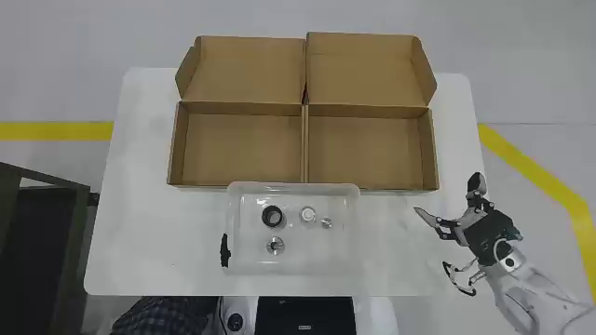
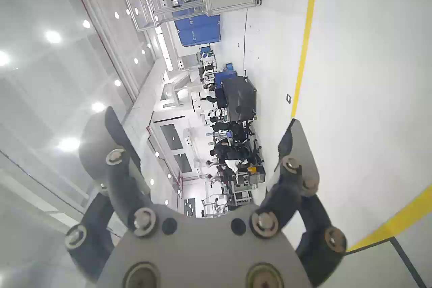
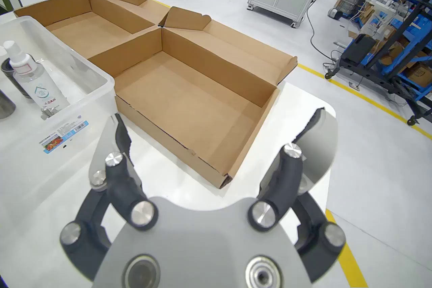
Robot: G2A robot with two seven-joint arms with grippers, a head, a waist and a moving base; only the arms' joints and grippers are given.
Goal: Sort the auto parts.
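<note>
At table (image 1: 140, 242) near-right corner, R end effector (image 3: 218, 113) apart (L end effector (image 2: 201, 115) likewise); parts (image 1: 273, 216) in clear bin (image 1: 346, 234).

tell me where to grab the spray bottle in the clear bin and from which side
Grip the spray bottle by its upper body just under the white cap, coming straight down from above. It stands upright inside the clear bin, whose walls block a sideways approach. A black cylinder stands close beside it, so the fingers should probably close across its free sides.

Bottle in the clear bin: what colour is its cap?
White cap on a clear bottle; the right wrist view shows it best.
</note>
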